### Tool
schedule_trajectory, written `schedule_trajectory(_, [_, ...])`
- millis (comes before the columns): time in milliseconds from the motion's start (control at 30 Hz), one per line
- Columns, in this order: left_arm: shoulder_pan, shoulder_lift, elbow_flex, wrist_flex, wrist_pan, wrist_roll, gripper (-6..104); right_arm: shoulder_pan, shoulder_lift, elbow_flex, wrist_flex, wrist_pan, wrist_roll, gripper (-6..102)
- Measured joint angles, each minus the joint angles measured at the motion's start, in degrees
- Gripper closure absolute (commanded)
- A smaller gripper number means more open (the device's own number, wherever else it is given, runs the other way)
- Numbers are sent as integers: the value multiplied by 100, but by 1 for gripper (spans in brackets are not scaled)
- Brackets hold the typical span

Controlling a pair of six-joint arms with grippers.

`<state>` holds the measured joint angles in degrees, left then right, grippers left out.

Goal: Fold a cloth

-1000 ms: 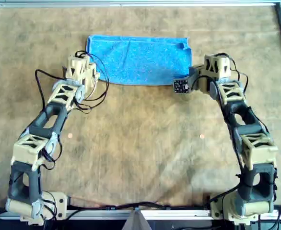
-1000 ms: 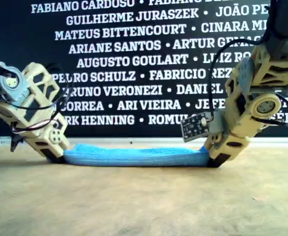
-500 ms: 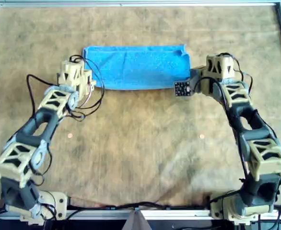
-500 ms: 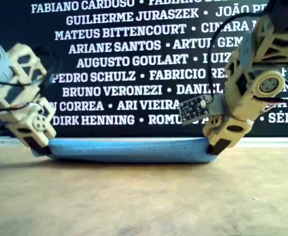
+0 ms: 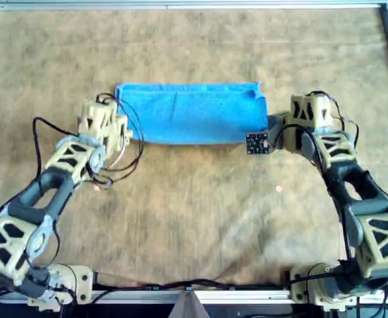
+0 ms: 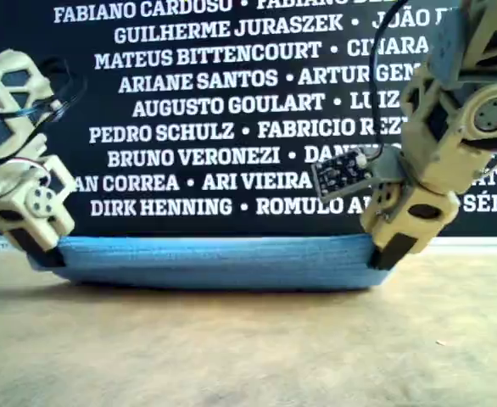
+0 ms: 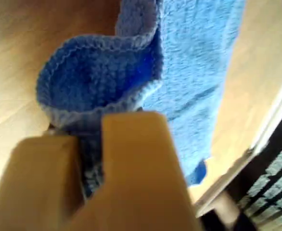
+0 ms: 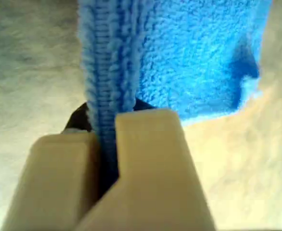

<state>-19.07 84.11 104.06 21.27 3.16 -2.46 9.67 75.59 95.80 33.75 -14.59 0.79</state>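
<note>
The blue cloth (image 5: 191, 112) is folded into a long band and stretched between two arms. In the exterior view it (image 6: 214, 261) sags slightly, held just above the brown mat. My first gripper (image 7: 90, 147) is shut on a curled, stitched corner of the cloth (image 7: 198, 72). My second gripper (image 8: 107, 142) is shut on the doubled edge of the cloth (image 8: 194, 53). In the overhead view one arm's gripper (image 5: 118, 127) holds the cloth's left end and the other arm's gripper (image 5: 273, 129) holds its right end. The wrist views do not show which arm is which.
The brown mat (image 5: 194, 212) covers the table inside a metal rail (image 5: 194, 5). A small circuit board (image 5: 257, 142) hangs off the arm at the overhead view's right. Both arm bases (image 5: 55, 281) stand at the near edge. A black banner with white names (image 6: 231, 102) stands behind.
Both arms have carried the cloth toward the arm bases. In the exterior view it has risen off the mat and come nearer. Both grippers stay shut on its ends.
</note>
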Motion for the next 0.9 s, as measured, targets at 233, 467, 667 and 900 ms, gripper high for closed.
schedule_trajectory(233, [-185, 835, 1257, 0, 0, -35, 94, 0, 299, 949, 0, -62, 44, 94])
schedule_trajectory(467, [-316, 1072, 1872, 0, 0, -35, 90, 9, 448, 1195, 0, -70, 9, 93])
schedule_trajectory(667, [-316, 1072, 1890, 0, 0, 0, 55, 0, 466, 1204, 0, 9, -9, 70])
schedule_trajectory(900, [-290, 1670, 2461, 0, -105, 0, 30, -132, 1283, 1793, 0, 0, -44, 37])
